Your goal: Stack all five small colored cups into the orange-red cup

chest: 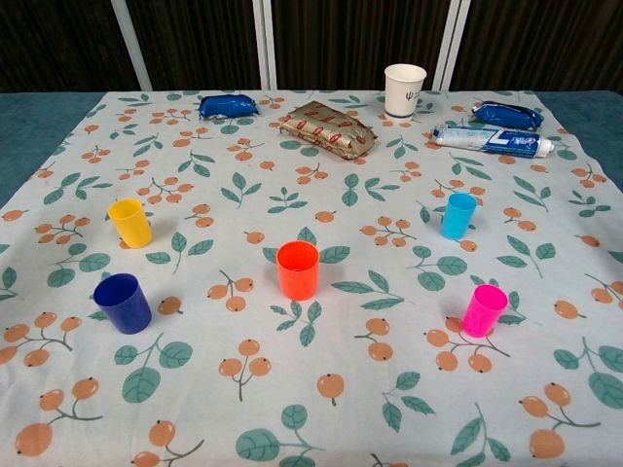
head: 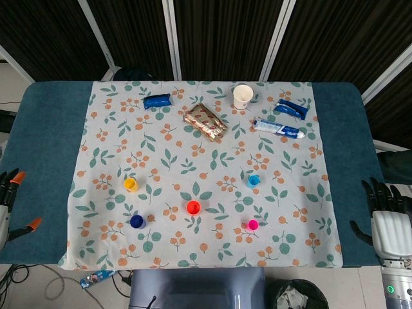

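The orange-red cup (head: 193,207) (chest: 298,269) stands upright near the front middle of the floral cloth. Around it stand a yellow cup (head: 131,185) (chest: 129,223), a dark blue cup (head: 137,221) (chest: 123,303), a light blue cup (head: 253,181) (chest: 458,215) and a pink cup (head: 252,224) (chest: 484,310), all upright and apart. My left hand (head: 8,193) shows at the left edge of the head view, fingers apart, holding nothing. My right hand (head: 388,215) is at the right edge, off the cloth, fingers spread and empty. Neither hand appears in the chest view.
At the back of the cloth lie a blue packet (head: 158,101) (chest: 229,105), a gold-red snack bag (head: 205,121) (chest: 329,128), a white paper cup (head: 243,96) (chest: 405,90), a toothpaste tube (head: 278,128) (chest: 494,141) and another blue packet (head: 291,109) (chest: 507,115).
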